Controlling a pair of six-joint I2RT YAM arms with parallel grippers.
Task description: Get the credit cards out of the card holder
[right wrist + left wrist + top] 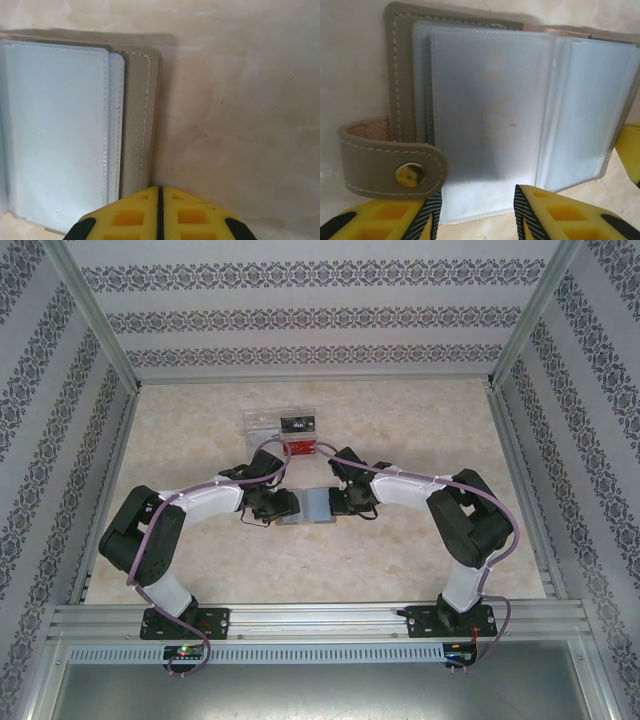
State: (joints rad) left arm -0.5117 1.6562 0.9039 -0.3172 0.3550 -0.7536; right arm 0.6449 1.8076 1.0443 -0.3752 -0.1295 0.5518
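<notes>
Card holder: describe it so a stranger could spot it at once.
On the marbled table, look between the left gripper and the right gripper. The card holder lies open there, blue-grey sleeves up, in a grey-brown cover with a snap strap. The clear tray beyond it has no cover or strap.

This is looking like a lab test cell: aluminium rail (320, 618) running at six o'clock, wallpapered panels (320, 320) standing at twelve.
</notes>
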